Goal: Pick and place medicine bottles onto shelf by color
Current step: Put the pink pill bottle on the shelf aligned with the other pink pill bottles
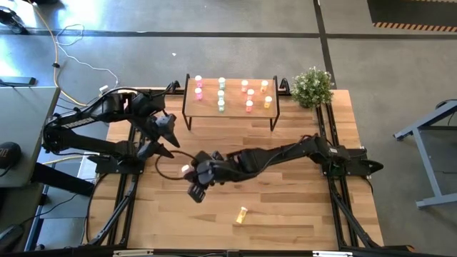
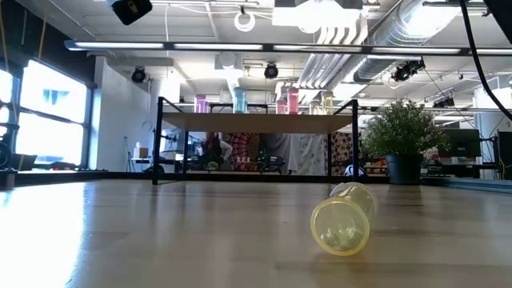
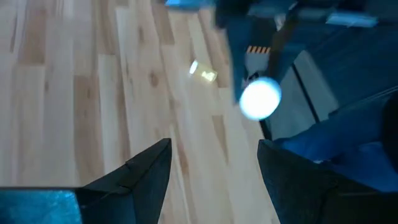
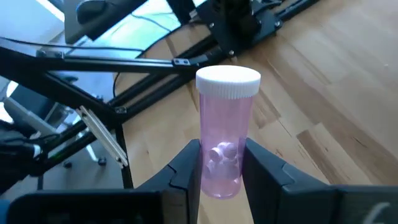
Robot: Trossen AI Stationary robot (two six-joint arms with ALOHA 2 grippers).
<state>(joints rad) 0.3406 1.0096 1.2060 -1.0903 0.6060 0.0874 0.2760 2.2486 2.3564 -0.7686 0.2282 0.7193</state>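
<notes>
My right gripper (image 1: pixel 191 174) reaches over the table's middle-left and is shut on a pink medicine bottle (image 4: pixel 222 134) with a white cap (image 1: pixel 186 170). Just left of it my left gripper (image 1: pixel 166 143) hangs open and holds nothing; its fingers (image 3: pixel 149 168) show over bare wood. A yellow bottle (image 1: pixel 242 214) lies on its side on the table near the front edge, large in the low view (image 2: pixel 344 220). The shelf (image 1: pixel 230 114) stands on black legs at the far edge, with several pink, green, red-orange and yellow bottles (image 1: pixel 221 94) upright on it. My right gripper pinches the pink bottle's lower body (image 4: pixel 219 163) between its two fingers (image 4: pixel 186 165). The arm comes in from the table's right, slanting down. The capped end (image 4: pixel 228 82) sticks out past the fingertips toward the table's left. The bottle is lifted clear of the table.
A potted plant (image 1: pixel 312 87) stands at the shelf's right end. Black frame rails (image 1: pixel 128 178) run along the table's left and right sides. Bare wood lies between the shelf and the yellow bottle.
</notes>
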